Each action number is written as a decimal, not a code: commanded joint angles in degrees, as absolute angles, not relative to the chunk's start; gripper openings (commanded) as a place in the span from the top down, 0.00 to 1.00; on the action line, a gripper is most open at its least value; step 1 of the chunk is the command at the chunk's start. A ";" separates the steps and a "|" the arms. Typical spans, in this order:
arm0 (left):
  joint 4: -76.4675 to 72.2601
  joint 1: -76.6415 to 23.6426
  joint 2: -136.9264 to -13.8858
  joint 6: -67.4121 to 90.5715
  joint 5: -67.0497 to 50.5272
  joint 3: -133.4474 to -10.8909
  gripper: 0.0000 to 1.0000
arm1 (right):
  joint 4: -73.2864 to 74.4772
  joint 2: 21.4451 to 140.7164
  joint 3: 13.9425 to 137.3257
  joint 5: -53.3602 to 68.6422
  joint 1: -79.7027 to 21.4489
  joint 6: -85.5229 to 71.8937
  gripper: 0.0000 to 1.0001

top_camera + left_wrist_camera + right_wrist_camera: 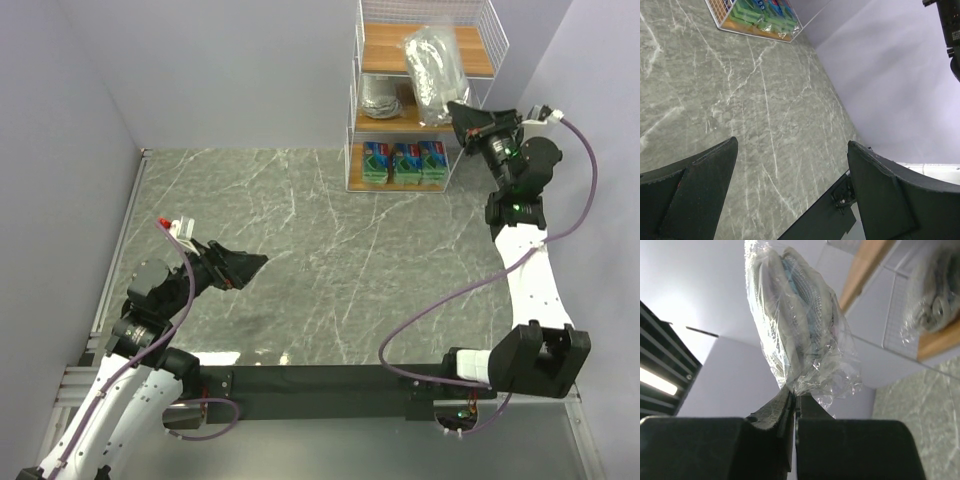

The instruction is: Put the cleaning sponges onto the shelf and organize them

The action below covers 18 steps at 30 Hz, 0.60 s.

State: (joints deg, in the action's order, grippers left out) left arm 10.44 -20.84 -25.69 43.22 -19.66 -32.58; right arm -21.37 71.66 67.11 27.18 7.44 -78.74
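Observation:
The shelf (476, 52) stands at the far right, a white wire rack with wooden tiers. Three green cleaning sponges (405, 161) lie in a row on its bottom tier, also visible in the left wrist view as green packs (760, 15). A silvery-grey pack (380, 98) rests on the middle tier. My right gripper (462, 112) is shut on the clear wrap of another silvery pack (795, 325), which it holds up in front of the shelf's upper tiers (430, 62). My left gripper (792, 150) hovers open over the marble table with nothing between its fingers.
Grey walls close in behind and on both sides of the green-grey marble tabletop (300, 220). A black bar (320, 385) joins the arm bases at the near edge. In the right wrist view, the silvery pack on the shelf (935, 295) sits to the right of the held one.

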 commanded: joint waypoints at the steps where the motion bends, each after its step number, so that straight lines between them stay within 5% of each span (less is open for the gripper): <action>1: 7.29 -21.01 -25.66 43.77 -21.01 -33.31 0.02 | -22.77 74.60 71.97 24.18 8.35 -80.86 1.00; 18: 8.35 -21.09 -26.54 42.98 -21.18 -34.45 0.02 | -23.99 93.51 90.52 15.47 8.70 -87.53 1.00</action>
